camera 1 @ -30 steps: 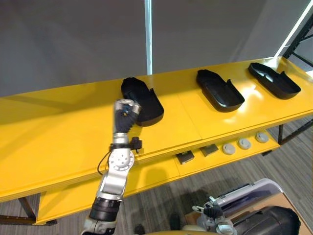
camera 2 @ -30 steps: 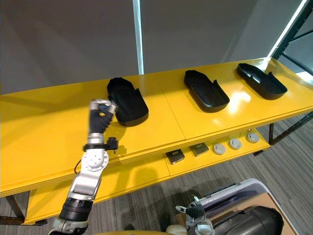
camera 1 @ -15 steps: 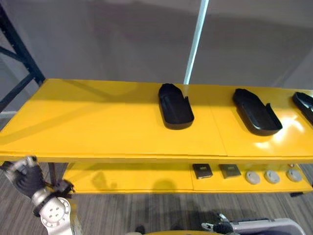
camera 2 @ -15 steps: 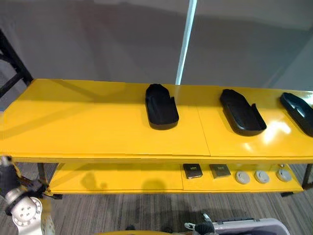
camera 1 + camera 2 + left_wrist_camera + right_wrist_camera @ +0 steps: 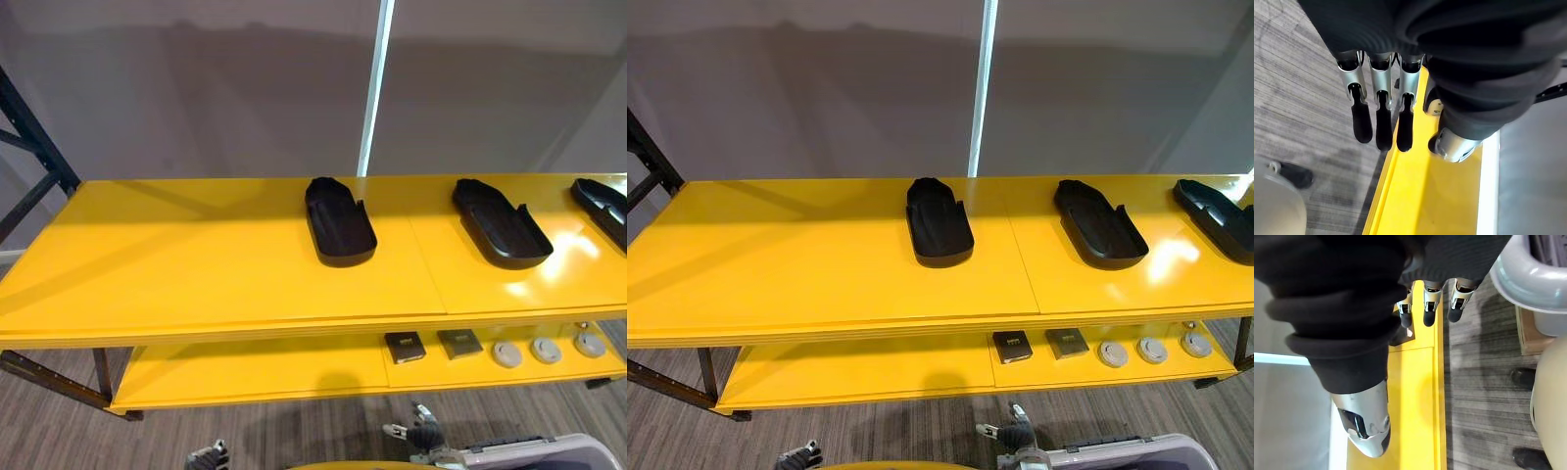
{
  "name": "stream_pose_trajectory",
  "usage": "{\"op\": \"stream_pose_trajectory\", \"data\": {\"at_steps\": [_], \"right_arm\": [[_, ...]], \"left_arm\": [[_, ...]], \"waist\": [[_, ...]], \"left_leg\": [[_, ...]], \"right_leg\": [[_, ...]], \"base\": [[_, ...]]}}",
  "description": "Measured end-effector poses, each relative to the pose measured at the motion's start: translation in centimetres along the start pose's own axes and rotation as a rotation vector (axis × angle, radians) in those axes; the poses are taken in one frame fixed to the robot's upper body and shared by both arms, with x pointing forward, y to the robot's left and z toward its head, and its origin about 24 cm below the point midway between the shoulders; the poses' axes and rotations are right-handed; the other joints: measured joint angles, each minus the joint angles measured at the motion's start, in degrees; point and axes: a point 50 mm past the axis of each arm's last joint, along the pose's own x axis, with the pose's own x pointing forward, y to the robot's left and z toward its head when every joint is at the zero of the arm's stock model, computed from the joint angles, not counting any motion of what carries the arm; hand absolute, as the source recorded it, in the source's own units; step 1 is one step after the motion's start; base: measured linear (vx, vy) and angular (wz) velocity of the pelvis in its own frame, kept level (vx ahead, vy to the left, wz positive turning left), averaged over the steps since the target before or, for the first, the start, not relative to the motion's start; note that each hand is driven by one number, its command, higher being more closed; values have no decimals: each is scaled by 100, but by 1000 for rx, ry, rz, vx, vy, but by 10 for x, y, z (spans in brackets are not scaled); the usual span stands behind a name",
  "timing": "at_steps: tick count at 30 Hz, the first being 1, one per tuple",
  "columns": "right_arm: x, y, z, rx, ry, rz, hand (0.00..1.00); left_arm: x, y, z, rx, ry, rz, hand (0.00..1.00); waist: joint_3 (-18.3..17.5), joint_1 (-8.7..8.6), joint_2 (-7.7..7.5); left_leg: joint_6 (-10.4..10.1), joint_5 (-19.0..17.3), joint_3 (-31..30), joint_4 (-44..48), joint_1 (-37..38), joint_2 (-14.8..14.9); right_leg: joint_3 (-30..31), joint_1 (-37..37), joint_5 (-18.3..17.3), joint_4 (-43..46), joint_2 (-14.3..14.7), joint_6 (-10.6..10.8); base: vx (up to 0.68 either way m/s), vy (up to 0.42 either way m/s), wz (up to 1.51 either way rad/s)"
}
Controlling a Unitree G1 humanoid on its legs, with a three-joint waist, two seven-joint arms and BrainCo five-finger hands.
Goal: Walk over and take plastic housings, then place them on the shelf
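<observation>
Three black plastic housings lie on the top board of the yellow shelf [image 5: 196, 264]: one in the middle [image 5: 340, 221], one further right [image 5: 502, 223], one at the right edge [image 5: 600, 204]. My left hand [image 5: 1381, 122] hangs low in front of the shelf, fingers straight and empty; its tip shows at the bottom of the left eye view [image 5: 209, 456]. My right hand [image 5: 1430, 308] also hangs open and empty, low at the bottom [image 5: 421, 439]. Both hands are well below and in front of the housings.
The lower board [image 5: 294, 367] carries two small dark square parts [image 5: 405, 346] and three grey round parts [image 5: 546, 350]. A grey bin [image 5: 549, 455] stands at the lower right. A dark rack upright [image 5: 29, 147] rises at the left, a white pole [image 5: 370, 98] behind.
My left arm has drawn back from the middle housing and dropped below the shelf, its fingers uncurling. The camera has swung, so the whole shelf has shifted in the picture.
</observation>
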Motion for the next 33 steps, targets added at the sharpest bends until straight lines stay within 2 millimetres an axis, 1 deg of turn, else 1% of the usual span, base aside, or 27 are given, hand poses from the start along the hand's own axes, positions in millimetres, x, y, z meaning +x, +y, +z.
{"op": "stream_pose_trajectory", "data": {"at_steps": [2, 11, 15, 17, 19, 20, 21, 22, 23, 24, 25, 26, 27, 29, 30, 31, 32, 33], "right_arm": [[0, -6, -4, 14, 20, -21, 0], [3, -7, -4, 19, 30, -29, 0], [3, -7, 0, 29, 14, -31, 0], [5, -6, 6, 31, -2, -34, 0], [6, -7, 16, 36, -46, -48, 0], [7, -7, 20, 37, -59, -50, 0], [7, -8, 25, 39, -83, -55, 0], [6, -9, 34, 42, -122, -62, 0], [7, -9, 42, 44, -152, -68, 0], [8, -9, 47, 45, -173, -72, 0], [8, -10, 57, 48, -210, -75, 0], [7, -10, 62, 52, -233, -76, 0], [6, -7, 63, 61, -238, -71, 0], [3, -2, 75, 82, -291, -63, 0], [2, 1, 78, 87, -304, -58, 0], [2, 6, 85, 84, -327, -41, 0], [1, 8, 91, 83, -349, -34, 0], [0, 9, 99, 83, -380, -30, 0]], "left_arm": [[2, -2, 1, 73, -3, -22, 0], [8, -12, 16, 216, -67, -78, 0], [9, -17, 23, 259, -97, -98, 0], [9, -21, 26, 273, -111, -112, 0], [9, -28, 33, 277, -137, -133, 0], [8, -31, 35, 274, -145, -138, 0], [6, -34, 37, 268, -159, -147, 0], [5, -38, 41, 253, -178, -152, 0], [3, -41, 44, 243, -193, -158, 0], [2, -44, 47, 235, -203, -163, 0], [0, -50, 51, 221, -221, -177, 0], [0, -56, 58, 214, -244, -189, 0], [0, -57, 60, 214, -251, -194, 0], [-1, -65, 76, 200, -304, -209, 0], [-1, -66, 79, 197, -315, -210, 0], [-2, -67, 85, 189, -339, -211, 0], [-3, -67, 87, 187, -349, -211, 0], [-3, -69, 93, 181, -368, -214, 0]], "waist": [[1, -10, 35], [32, -27, 22], [82, -97, 19], [188, -153, 11], [329, -151, -2], [350, -148, 1], [376, -136, 3], [395, -112, -23], [402, -95, -33], [409, -73, -10], [432, -82, 50], [452, -155, 53], [474, -171, 15], [554, -148, -102], [575, -157, -133], [611, -154, -202], [623, -141, -236], [668, -140, -295]], "left_leg": [[-1, 0, 31, -21, 10, 3], [-31, -21, 131, -33, 18, 28], [-32, -33, 124, -21, 65, 28], [-39, -96, 126, 89, 44, 31], [-56, -343, 160, 521, -111, 66], [-57, -434, 155, 690, -185, 77], [-79, -561, 159, 925, -294, 92], [-62, -644, -9, 1323, -507, 62], [-76, -698, -236, 1492, -607, 35], [-85, -768, -358, 1552, -627, 22], [-102, -958, -479, 1606, -617, 71], [-19, -1084, -420, 1645, -616, 75], [4, -1103, -327, 1698, -621, 66], [117, -1369, 169, 2114, -742, 92], [159, -1422, 315, 2197, -766, 85], [235, -1490, 651, 2327, -824, 96], [282, -1516, 829, 2389, -875, 134], [354, -1546, 1201, 2422, -934, 150]], "right_leg": [[38, -7, 1, -24, 12, 0], [160, -18, 28, -130, 59, -13], [159, -3, 37, -134, 60, -29], [160, 0, 8, -67, 54, -30], [264, -77, -98, 115, 58, -31], [325, -134, -140, 197, 68, -12], [418, -258, -168, 319, 79, -42], [623, -461, -205, 506, 77, -30], [797, -596, -226, 631, 82, 2], [914, -676, -241, 713, 109, 26], [1107, -829, -245, 886, 179, 32], [1226, -933, -260, 1019, 203, 56], [1308, -973, -262, 1072, 202, 59], [1811, -1205, -187, 1237, 304, 144], [1983, -1271, -131, 1240, 349, 193], [2280, -1421, 16, 1197, 399, 264], [2391, -1484, 75, 1104, 396, 291], [2171, -1626, -27, 1021, 280, 206]], "base": [[0, 0, -10], [7, -4, -7], [41, 3, 0], [0, 0, 0], [-10, 10, -17], [-18, 8, -32], [-27, 6, -54], [-26, -10, -78], [-3, -21, -88], [17, -2, -97], [6, 51, -91], [-9, 83, -77], [-44, 109, -75], [-88, 124, -110], [-171, 180, -138], [-172, 152, -119], [-231, 172, -145], [-170, 101, -148]]}}
